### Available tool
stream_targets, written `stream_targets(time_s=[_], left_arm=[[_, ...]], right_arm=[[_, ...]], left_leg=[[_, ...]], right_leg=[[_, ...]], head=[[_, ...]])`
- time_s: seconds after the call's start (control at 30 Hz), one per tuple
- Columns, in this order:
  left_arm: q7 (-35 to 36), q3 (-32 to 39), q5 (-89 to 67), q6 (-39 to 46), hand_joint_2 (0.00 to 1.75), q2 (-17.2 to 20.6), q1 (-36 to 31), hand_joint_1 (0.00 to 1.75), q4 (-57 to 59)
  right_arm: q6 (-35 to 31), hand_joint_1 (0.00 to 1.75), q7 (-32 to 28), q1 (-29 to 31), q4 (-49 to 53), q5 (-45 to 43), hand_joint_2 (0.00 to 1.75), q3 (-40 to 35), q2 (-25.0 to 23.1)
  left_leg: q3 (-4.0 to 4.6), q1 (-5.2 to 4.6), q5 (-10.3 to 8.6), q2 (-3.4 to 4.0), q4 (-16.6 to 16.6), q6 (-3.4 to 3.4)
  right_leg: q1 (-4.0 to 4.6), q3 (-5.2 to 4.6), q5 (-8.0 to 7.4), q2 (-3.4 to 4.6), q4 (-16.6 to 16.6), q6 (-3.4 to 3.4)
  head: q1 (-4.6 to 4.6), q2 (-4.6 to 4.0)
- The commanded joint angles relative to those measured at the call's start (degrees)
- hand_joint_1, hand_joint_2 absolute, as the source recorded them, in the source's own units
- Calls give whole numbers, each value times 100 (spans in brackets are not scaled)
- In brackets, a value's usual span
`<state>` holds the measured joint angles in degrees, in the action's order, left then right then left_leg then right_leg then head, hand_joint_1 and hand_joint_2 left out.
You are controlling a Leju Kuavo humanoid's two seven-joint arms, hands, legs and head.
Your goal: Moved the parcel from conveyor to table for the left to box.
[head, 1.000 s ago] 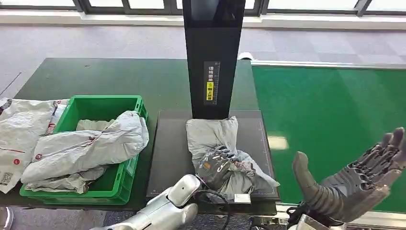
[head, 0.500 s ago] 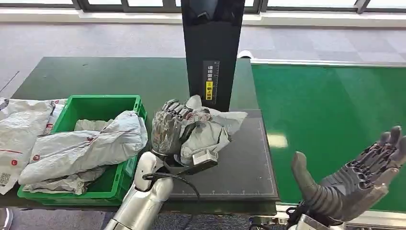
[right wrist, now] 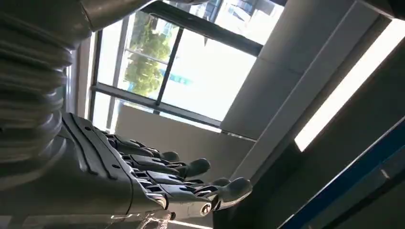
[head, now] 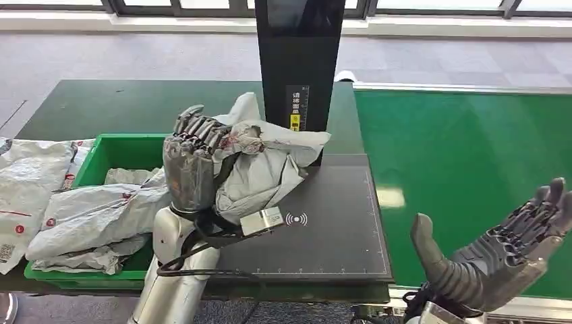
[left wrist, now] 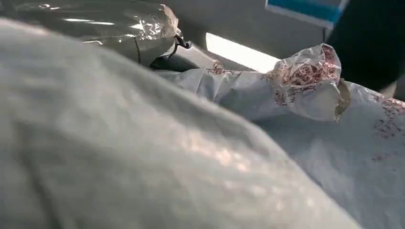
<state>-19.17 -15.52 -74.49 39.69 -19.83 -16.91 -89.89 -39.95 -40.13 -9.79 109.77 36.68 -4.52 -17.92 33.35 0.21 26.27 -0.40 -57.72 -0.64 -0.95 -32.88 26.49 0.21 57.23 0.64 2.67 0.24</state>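
the left hand (head: 191, 162) has its fingers clamped on the grey parcel (head: 263, 165), raised off the black scanner pad (head: 330, 229) beside the green crate (head: 108, 152); boxing remains. the right hand (head: 502, 253) hovers empty, fingers apart, over the conveyor (head: 465, 155)

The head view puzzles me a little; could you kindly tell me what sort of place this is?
Probably a parcel-sorting station: a green conveyor belt, a black scanning platform under a black upright column, and a green plastic crate holding grey plastic mailer bags.
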Motion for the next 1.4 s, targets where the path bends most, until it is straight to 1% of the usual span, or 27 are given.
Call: stream_targets(time_s=[0.03, 0.1, 0.23, 0.33, 0.4, 0.43, 0.47, 0.53, 0.57, 0.6, 0.7, 0.73, 0.77, 0.97, 1.0, 1.17, 1.4], left_arm=[[96, 718, -544, 31, 175, -17, 196, 175, -1206], [260, 754, -862, 31, 175, -17, 174, 175, -1110], [436, 1147, -1030, 31, 175, -17, 170, 175, -786], [436, 1147, -1030, 31, 175, -17, 170, 175, -786], [270, 1549, -759, 31, 175, -17, 207, 175, -474], [353, 1585, -793, 31, 175, -17, 171, 175, -392], [426, 1884, -753, 31, 175, -17, 141, 175, -213], [304, 2303, -583, 31, 175, -17, 126, 175, -29], [137, 2740, -354, 31, 175, -17, 100, 175, 79], [-42, 3015, -217, 31, 175, -17, 82, 175, 181], [-112, 3606, -61, 31, 175, -17, 31, 175, 429], [-80, 3704, -19, 31, 175, -17, 23, 175, 523], [-80, 3704, -19, 31, 175, -17, 23, 175, 523], [-17, 3715, -15, 31, 175, -17, 25, 175, 568], [234, 3782, -87, 31, 175, -17, 29, 175, 667], [294, 4264, 116, 31, 175, -17, 58, 175, 950], [439, 4646, 21, 31, 175, -17, -25, 175, 1316]], right_arm=[[-5, 0, 13, 167, -341, -73, 175, 74, -57], [-5, 0, 13, 129, -354, -163, 175, 42, -25], [-5, 0, 13, 3, -262, -227, 175, 75, 20], [-5, 0, 13, 3, -262, -227, 175, 75, 20], [-5, 0, 13, -83, -186, -185, 175, 94, -2], [-5, 0, 13, -97, -172, -217, 175, 101, 30], [-5, 0, 13, -159, -98, -225, 175, 134, 26], [-5, 0, 13, -218, -22, -230, 175, 182, 12], [-5, 0, 13, -266, 29, -258, 175, 222, 7], [-5, 0, 13, -288, 50, -286, 175, 239, 13], [-5, 0, 13, -295, 65, -351, 175, 267, 39], [-5, 0, 13, -294, 62, -361, 175, 260, 48], [-5, 0, 13, -294, 62, -361, 175, 260, 48], [-5, 0, 13, -283, 52, -356, 175, 259, 41], [-5, 0, 13, -278, 39, -378, 175, 230, 65], [-5, 0, 13, -261, -76, -400, 175, 166, 113], [-5, 0, 13, -225, -206, -400, 175, 136, 130]], left_leg=[[-6, 4, 4, 26, 3, -1], [-7, 4, 3, 22, 4, 0], [-13, 4, -1, 18, 10, 0], [-15, 4, -2, 15, 14, -1], [-14, 4, -2, 12, 12, -1], [-14, 4, -1, 8, 11, -1], [-22, 3, -4, 14, 21, -2], [-24, 2, -3, 9, 20, -2], [-21, 1, -1, 10, 15, -2], [-26, 2, -3, 13, 21, -3], [-24, 0, -1, 20, 17, -4], [-17, 1, -1, 15, 11, -3], [-25, 3, -2, 21, 18, -3], [-8, 3, -1, 3, 6, -1], [-8, 6, -2, 3, 7, -1], [-13, 2, -1, 14, 10, -2], [-17, 6, -3, 12, 17, -3]], right_leg=[[5, 0, -4, 22, -5, -5], [5, 1, -3, 17, -6, -6], [5, 9, -4, 12, -13, -6], [5, 11, -4, 9, -16, -7], [4, 10, -3, 6, -14, -7], [4, 11, -2, 2, -14, -7], [4, 15, -5, 6, -21, -10], [3, 19, -2, 2, -20, -9], [2, 14, -1, 5, -16, -7], [3, 17, -3, 6, -20, -10], [1, 12, -1, 14, -14, -9], [2, 6, 1, 10, -9, -8], [5, 12, -3, 14, -17, -10], [3, 1, 4, -2, -8, -6], [7, 4, 1, -3, -13, -7], [2, 5, 0, 9, -13, -8], [7, 9, -2, 5, -21, -11]], head=[[0, 0], [-2, 0], [0, 0], [0, 0], [0, 0], [0, 0], [-2, 0], [0, 0], [0, 0], [0, 0], [0, 0], [0, 0], [0, 0], [0, 0], [0, 0], [0, 0], [0, 0]])
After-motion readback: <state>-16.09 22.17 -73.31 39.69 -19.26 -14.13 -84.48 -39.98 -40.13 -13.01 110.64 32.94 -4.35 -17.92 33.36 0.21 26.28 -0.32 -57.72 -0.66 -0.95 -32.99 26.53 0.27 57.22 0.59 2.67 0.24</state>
